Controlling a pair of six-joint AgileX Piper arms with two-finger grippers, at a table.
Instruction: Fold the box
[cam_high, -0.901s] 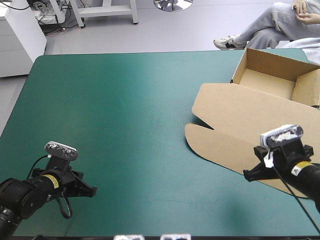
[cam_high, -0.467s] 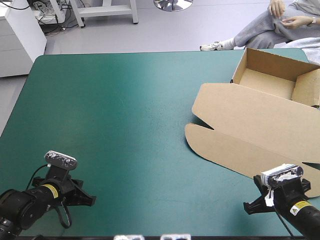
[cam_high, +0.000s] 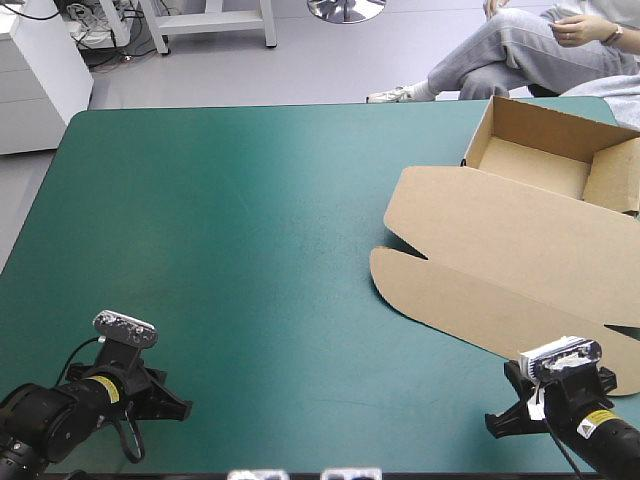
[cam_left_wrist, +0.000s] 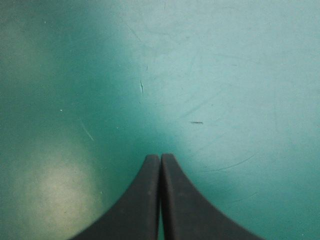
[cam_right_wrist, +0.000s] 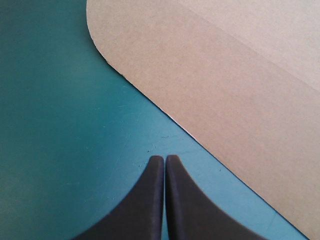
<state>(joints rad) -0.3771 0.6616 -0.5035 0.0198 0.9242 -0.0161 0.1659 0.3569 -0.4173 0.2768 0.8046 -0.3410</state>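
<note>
Left pincer: low over the near-left corner of the surface, well apart from the box, with a wide stretch of bare teal-green cover between them. Its black fingers are pressed together into one pointed arch, nothing between them. In the left wrist view it sits over cover only, with a few faint scratches ahead of the tip and no box in sight.

The brown box is on the right half of the surface, reaching the far-right corner and running past the right edge. The tray at the box's far end is open, its walls raised. The lid lies flat on the cover on the near side of the tray. A flap with a rounded corner is the box's nearest part, also flat. A notch cuts into the box's left edge between lid and flap.

Right pincer: just beside the flap's near edge, at the box's near side, not touching the board. Its fingers are together too, holding nothing. In the right wrist view the tip is over teal-green cover, and the flap's straight edge runs diagonally just ahead with a strip of cover between. The rounded corner is farther ahead. A crease crosses the board beyond it.
</note>
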